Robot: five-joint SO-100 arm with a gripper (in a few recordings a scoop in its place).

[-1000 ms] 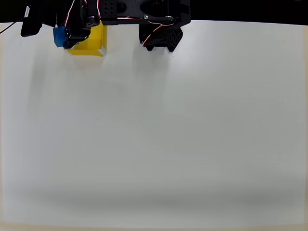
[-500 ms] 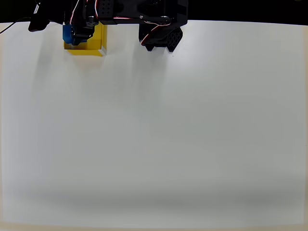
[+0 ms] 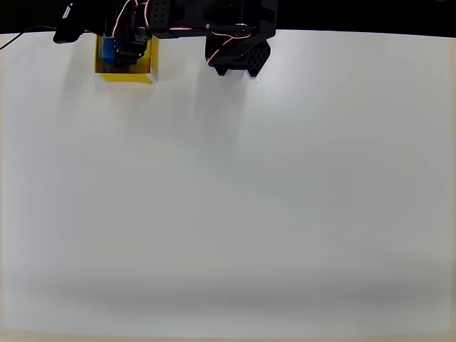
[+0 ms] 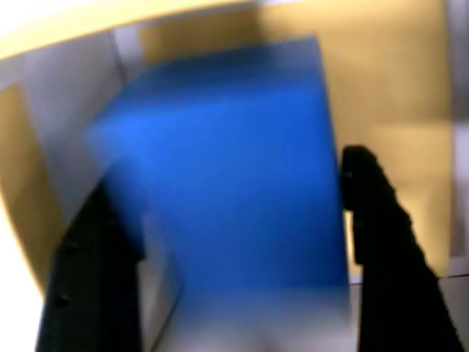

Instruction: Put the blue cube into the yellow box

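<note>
My tool (image 4: pixel 227 242) has the blue cube (image 4: pixel 227 169) inside the yellow box (image 3: pixel 146 65) at the counter's (image 3: pixel 285 199) eleven o'clock; I should stay squarely inside the walls while spreading.

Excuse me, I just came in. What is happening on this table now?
A black robot arm holds the blue cube between the jaws of its gripper. In the overhead view the cube is inside the yellow box at the table's far left edge. The wrist view shows yellow walls around the cube; it is not released yet.
</note>
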